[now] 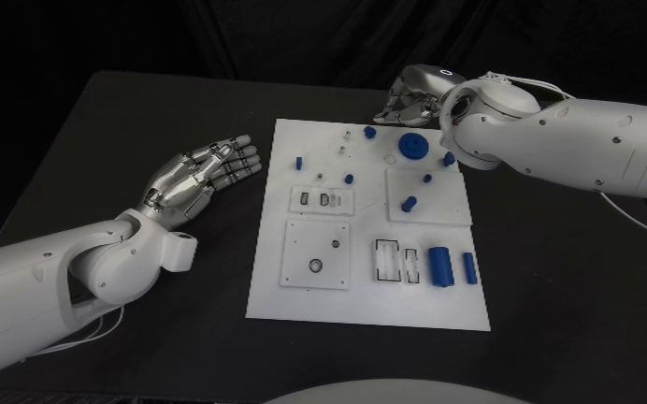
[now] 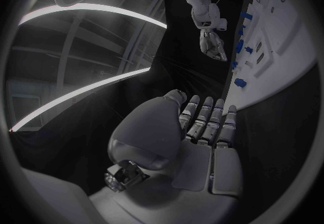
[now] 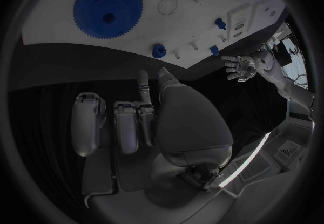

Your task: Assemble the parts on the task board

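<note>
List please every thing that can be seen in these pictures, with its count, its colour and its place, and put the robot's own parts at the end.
table: one, black, under everything.
task board: one, white, in the middle of the table, with raised white blocks and slots.
large gear: one, blue, at the board's far edge, near the right hand.
small gear: one, blue, at the far edge beside the large gear.
cylinders: two, blue, lying side by side near the board's right edge; the other is thinner.
small pegs: several, blue, scattered over the far half of the board; exact count unclear.
left hand: one, silver, over the table left of the board, fingers extended, holding nothing.
right hand: one, silver, just beyond the board's far edge, fingers curled, nothing seen in it.
</note>
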`<action>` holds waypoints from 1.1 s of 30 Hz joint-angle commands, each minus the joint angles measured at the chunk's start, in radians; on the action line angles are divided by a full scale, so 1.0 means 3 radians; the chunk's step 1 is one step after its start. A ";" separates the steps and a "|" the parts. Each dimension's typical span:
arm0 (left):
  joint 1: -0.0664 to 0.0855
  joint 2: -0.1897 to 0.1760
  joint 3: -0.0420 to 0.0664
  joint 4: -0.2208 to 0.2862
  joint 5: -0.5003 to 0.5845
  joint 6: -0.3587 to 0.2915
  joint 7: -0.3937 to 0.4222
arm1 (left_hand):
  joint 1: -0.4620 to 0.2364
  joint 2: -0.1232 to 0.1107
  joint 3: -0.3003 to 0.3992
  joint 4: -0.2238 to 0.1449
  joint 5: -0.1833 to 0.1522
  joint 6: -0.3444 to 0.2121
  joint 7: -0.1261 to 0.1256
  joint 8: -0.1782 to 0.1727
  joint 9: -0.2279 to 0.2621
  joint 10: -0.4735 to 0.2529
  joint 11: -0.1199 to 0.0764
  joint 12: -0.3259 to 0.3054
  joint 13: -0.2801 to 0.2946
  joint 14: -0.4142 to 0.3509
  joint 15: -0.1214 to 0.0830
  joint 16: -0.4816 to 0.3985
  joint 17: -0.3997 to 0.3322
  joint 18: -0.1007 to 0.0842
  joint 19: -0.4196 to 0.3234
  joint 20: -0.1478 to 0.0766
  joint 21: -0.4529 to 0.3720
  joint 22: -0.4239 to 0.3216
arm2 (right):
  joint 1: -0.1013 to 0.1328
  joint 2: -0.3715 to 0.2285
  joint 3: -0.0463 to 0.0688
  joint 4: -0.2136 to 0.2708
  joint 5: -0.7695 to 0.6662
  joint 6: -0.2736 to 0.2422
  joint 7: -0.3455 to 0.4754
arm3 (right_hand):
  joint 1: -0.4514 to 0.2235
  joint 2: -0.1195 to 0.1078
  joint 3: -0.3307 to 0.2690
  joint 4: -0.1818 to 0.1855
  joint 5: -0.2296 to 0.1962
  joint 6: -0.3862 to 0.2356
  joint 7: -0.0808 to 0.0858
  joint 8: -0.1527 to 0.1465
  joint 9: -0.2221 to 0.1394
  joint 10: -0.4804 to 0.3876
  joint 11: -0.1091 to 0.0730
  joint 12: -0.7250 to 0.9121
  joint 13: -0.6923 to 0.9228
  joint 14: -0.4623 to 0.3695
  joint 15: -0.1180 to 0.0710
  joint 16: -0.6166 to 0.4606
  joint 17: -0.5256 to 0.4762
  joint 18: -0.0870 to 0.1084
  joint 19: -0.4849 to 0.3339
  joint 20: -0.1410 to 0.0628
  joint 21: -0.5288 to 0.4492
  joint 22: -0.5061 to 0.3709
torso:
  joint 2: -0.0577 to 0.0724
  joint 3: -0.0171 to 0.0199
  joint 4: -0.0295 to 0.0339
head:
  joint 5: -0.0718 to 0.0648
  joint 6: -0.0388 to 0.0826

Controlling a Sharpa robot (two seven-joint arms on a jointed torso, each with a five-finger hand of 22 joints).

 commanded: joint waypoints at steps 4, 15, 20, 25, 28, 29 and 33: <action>-0.0002 0.0019 0.0001 -0.0010 0.0002 0.0070 0.0453 | -0.0030 -0.0006 0.0020 -0.0002 -0.0004 0.0025 0.0066 0.0019 0.0005 0.0005 0.0011 0.0014 0.0005 0.0015 0.0014 0.0016 0.0005 -0.0042 0.0008 0.0002 -0.0021 -0.0006 | -0.0024 0.0034 0.0003 -0.0041 -0.0118 0.0019 -0.0133 | 0.0121 0.0004 0.0021 -0.0072 -0.0068 -0.0004 -0.0012 0.0029 0.0047 0.0346 -0.0019 0.0008 0.0876 0.0321 -0.0029 -0.0007 0.0791 -0.0034 0.0003 -0.0013 -0.0013 0.0430 | -0.0004 -0.0005 0.0000 | 0.0004 0.0000; -0.0004 0.0029 0.0001 -0.0021 0.0002 0.0078 0.0454 | -0.0032 -0.0006 0.0030 -0.0001 -0.0002 0.0021 0.0066 0.0019 0.0004 0.0004 0.0012 0.0013 0.0004 0.0016 0.0015 0.0020 0.0005 -0.0044 0.0007 0.0002 -0.0022 -0.0007 | -0.0051 0.0078 0.0003 -0.0082 -0.0119 0.0031 -0.0101 | 0.0194 0.0001 0.0037 -0.0134 -0.0126 -0.0017 -0.0011 0.0037 0.0091 0.0346 -0.0018 0.0008 0.0876 0.0313 -0.0028 -0.0015 0.0769 -0.0030 -0.0011 -0.0012 -0.0029 0.0424 | -0.0004 -0.0006 0.0002 | 0.0003 0.0002; -0.0004 0.0031 0.0001 -0.0024 0.0002 0.0080 0.0453 | -0.0032 -0.0006 0.0030 -0.0001 -0.0002 0.0021 0.0066 0.0019 0.0004 0.0004 0.0012 0.0013 0.0004 0.0016 0.0015 0.0020 0.0005 -0.0044 0.0007 0.0002 -0.0022 -0.0007 | -0.0062 0.0089 0.0003 -0.0089 -0.0119 0.0026 -0.0079 | 0.0193 0.0000 0.0034 -0.0134 -0.0137 -0.0019 -0.0009 0.0038 0.0097 0.0346 -0.0017 0.0008 0.0876 0.0309 -0.0027 -0.0018 0.0759 -0.0028 -0.0017 -0.0012 -0.0036 0.0418 | -0.0004 -0.0004 -0.0001 | 0.0007 -0.0003; -0.0005 0.0033 0.0001 -0.0028 0.0002 0.0082 0.0452 | -0.0032 -0.0006 0.0030 -0.0001 -0.0002 0.0021 0.0066 0.0019 0.0004 0.0004 0.0012 0.0013 0.0004 0.0016 0.0015 0.0020 0.0005 -0.0044 0.0007 0.0002 -0.0022 -0.0007 | -0.0066 0.0089 0.0003 -0.0078 -0.0119 0.0026 -0.0061 | 0.0151 0.0004 0.0015 -0.0109 -0.0190 -0.0024 -0.0003 0.0041 0.0123 0.0346 -0.0011 0.0008 0.0876 0.0304 -0.0022 -0.0023 0.0746 -0.0025 -0.0026 -0.0007 -0.0048 0.0415 | -0.0003 -0.0002 0.0000 | 0.0004 -0.0004; -0.0005 0.0034 0.0001 -0.0030 0.0002 0.0083 0.0452 | -0.0035 -0.0007 0.0042 -0.0001 -0.0002 0.0020 0.0067 0.0019 0.0004 0.0004 0.0013 0.0014 0.0004 0.0021 0.0018 0.0027 0.0006 -0.0046 0.0006 0.0003 -0.0024 -0.0008 | -0.0068 0.0087 0.0003 -0.0071 -0.0119 0.0034 -0.0055 | 0.0111 0.0010 -0.0002 -0.0080 -0.0257 -0.0030 -0.0001 0.0041 0.0145 0.0346 -0.0008 0.0008 0.0876 0.0304 -0.0019 -0.0024 0.0747 -0.0024 -0.0029 -0.0004 -0.0052 0.0416 | -0.0003 0.0000 0.0000 | 0.0002 -0.0004; -0.0005 0.0034 0.0001 -0.0030 0.0002 0.0084 0.0452 | -0.0035 -0.0007 0.0042 -0.0001 -0.0002 0.0020 0.0067 0.0019 0.0004 0.0004 0.0013 0.0014 0.0004 0.0021 0.0018 0.0027 0.0006 -0.0046 0.0006 0.0003 -0.0024 -0.0008 | -0.0068 0.0086 0.0003 -0.0070 -0.0119 0.0034 -0.0053 | 0.0099 0.0009 -0.0008 -0.0072 -0.0271 -0.0031 0.0001 0.0042 0.0150 0.0346 -0.0008 0.0008 0.0876 0.0304 -0.0018 -0.0024 0.0747 -0.0025 -0.0028 -0.0003 -0.0052 0.0418 | -0.0003 0.0001 0.0002 | 0.0002 -0.0006; -0.0005 0.0035 0.0001 -0.0032 0.0002 0.0085 0.0449 | -0.0035 -0.0007 0.0042 -0.0001 -0.0002 0.0020 0.0067 0.0019 0.0004 0.0004 0.0013 0.0014 0.0004 0.0021 0.0018 0.0027 0.0006 -0.0046 0.0006 0.0003 -0.0024 -0.0008 | -0.0069 0.0083 0.0003 -0.0067 -0.0119 0.0034 -0.0043 | 0.0042 -0.0006 -0.0042 -0.0031 -0.0301 -0.0036 0.0005 0.0043 0.0172 0.0346 -0.0004 0.0008 0.0876 0.0303 -0.0015 -0.0026 0.0745 -0.0024 -0.0030 0.0000 -0.0055 0.0420 | -0.0003 0.0001 -0.0002 | 0.0005 -0.0012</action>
